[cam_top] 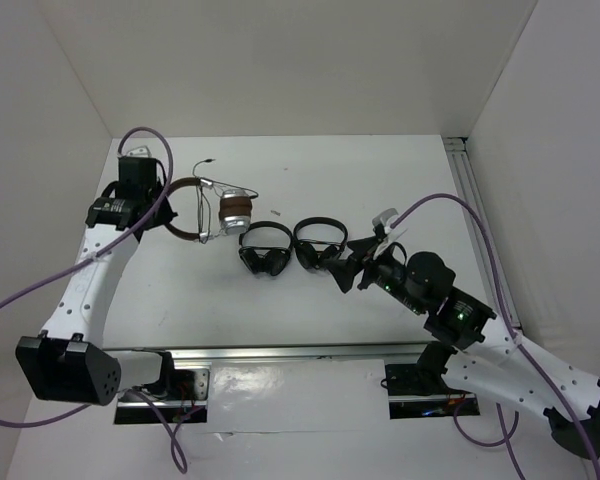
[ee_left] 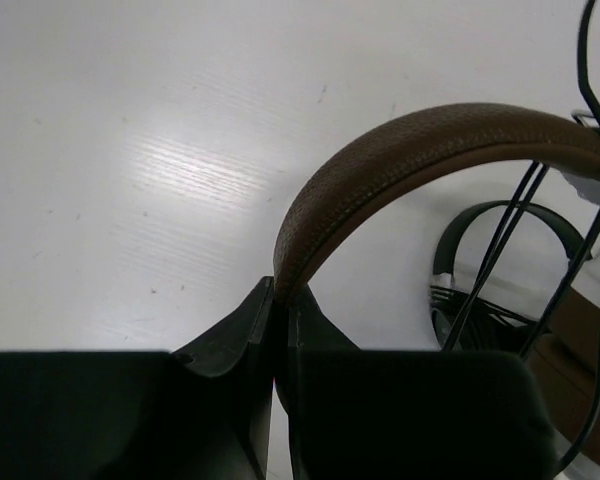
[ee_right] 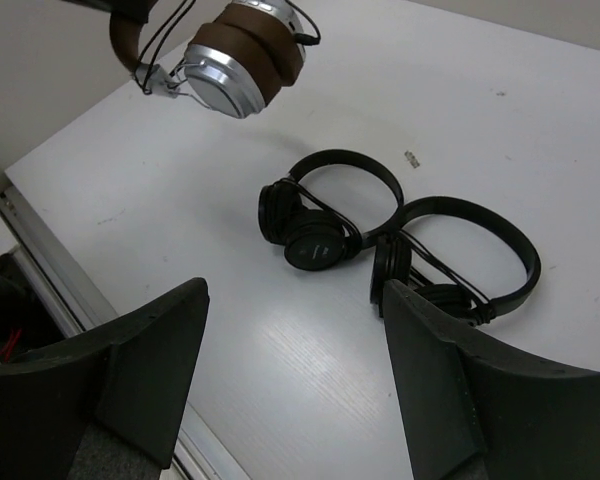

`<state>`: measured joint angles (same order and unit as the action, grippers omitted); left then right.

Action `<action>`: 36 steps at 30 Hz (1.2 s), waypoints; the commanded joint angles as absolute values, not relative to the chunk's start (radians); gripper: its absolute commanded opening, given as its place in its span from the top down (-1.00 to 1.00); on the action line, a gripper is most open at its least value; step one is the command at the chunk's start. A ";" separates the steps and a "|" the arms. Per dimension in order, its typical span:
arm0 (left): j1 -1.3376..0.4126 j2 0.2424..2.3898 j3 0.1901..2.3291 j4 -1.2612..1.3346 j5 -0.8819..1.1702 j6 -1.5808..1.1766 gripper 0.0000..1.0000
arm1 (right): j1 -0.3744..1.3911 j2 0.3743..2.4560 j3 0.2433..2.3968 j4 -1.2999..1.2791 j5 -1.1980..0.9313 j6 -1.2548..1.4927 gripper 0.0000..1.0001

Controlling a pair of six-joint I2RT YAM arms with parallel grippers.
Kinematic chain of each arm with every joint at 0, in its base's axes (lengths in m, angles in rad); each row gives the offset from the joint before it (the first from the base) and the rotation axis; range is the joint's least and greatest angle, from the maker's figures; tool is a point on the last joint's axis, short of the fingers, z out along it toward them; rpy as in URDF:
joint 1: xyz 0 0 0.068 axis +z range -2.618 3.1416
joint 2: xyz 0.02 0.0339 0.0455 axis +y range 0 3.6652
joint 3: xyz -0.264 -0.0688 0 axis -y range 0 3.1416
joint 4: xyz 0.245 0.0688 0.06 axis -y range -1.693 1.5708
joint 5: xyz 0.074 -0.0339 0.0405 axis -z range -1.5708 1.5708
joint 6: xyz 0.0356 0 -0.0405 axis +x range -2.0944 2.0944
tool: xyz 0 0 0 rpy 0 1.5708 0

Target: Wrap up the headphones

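The headphones (cam_top: 220, 212) have a brown headband (ee_left: 400, 165), silver ear cups with brown pads (ee_right: 238, 62) and a thin dark cable (ee_left: 510, 240) running across the band. My left gripper (ee_left: 280, 300) is shut on the headband's middle and holds the pair up at the table's left, as the top view (cam_top: 165, 200) shows. The cable's plug end (cam_top: 210, 160) trails behind. My right gripper (ee_right: 295, 340) is open and empty, well above the table just right of the two black headphones; in the top view (cam_top: 355, 262) it points left.
Two smaller all-black headphones (cam_top: 266, 250) (cam_top: 320, 243) lie side by side mid-table, also in the right wrist view (ee_right: 325, 210) (ee_right: 460, 255). A small white scrap (cam_top: 276, 211) lies behind them. A metal rail (cam_top: 280, 353) runs along the near edge. White walls enclose the table.
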<state>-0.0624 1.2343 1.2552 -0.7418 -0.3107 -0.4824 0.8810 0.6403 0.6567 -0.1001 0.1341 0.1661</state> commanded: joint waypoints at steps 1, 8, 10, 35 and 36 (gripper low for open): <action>-0.003 1.249 1.283 -0.611 -0.129 -0.364 1.00 | 0.887 0.670 0.709 -0.089 0.078 0.156 -0.55; 0.116 1.334 1.253 -0.534 0.090 -0.262 1.00 | 0.887 0.661 0.699 -0.078 0.012 0.156 -0.55; 0.126 1.361 1.253 -0.525 0.124 -0.209 1.00 | 0.887 0.643 0.689 -0.069 0.002 0.156 -0.55; 0.305 1.479 1.008 -0.365 0.104 -0.204 1.00 | 0.896 0.660 0.680 -0.048 -0.133 0.156 -0.55; 0.305 1.468 0.993 -0.350 0.091 -0.233 1.00 | 0.896 0.660 0.680 -0.048 -0.133 0.156 -0.55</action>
